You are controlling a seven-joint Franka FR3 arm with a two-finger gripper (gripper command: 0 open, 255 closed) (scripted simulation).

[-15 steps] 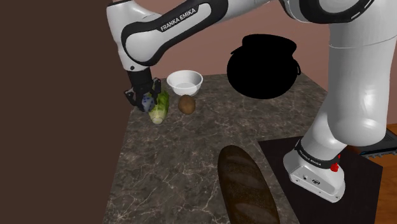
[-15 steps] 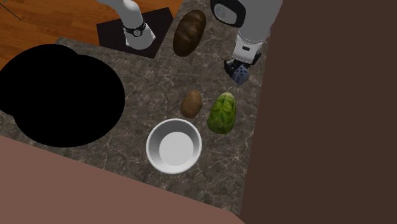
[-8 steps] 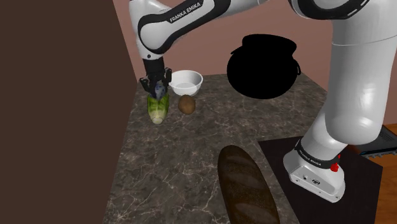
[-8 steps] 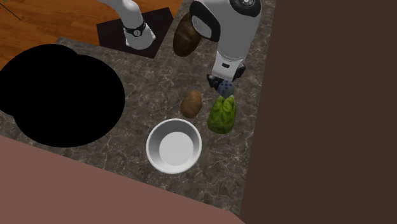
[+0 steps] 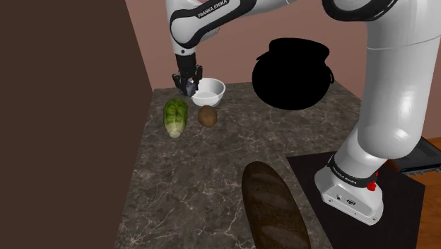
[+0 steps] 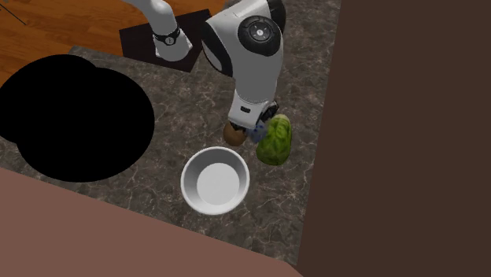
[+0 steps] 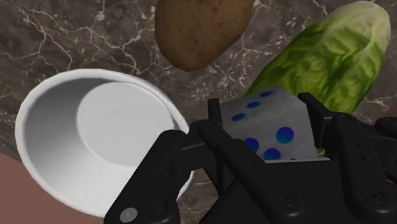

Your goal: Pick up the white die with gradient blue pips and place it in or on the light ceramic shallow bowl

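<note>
My black gripper [image 5: 189, 85] is shut on the white die with blue pips [image 7: 270, 126], which sits clasped between both fingers in the wrist view. It hangs above the dark marble counter, just beside the rim of the white shallow bowl [image 5: 206, 90]. In the second exterior view the gripper [image 6: 253, 130] is between the potato and the lettuce, short of the bowl [image 6: 215, 179]. The wrist view has the bowl [image 7: 95, 140] empty, next to the die.
A green lettuce head [image 5: 175, 117] and a brown potato [image 5: 207, 116] lie near the bowl. A dark bread loaf [image 5: 272, 205] lies near the stand. A black pot-shaped area [image 5: 292, 72] stands behind. A brown wall [image 5: 63, 120] borders the counter.
The gripper has carried the die from the counter's wall side over the lettuce towards the bowl, staying at about the same height.
</note>
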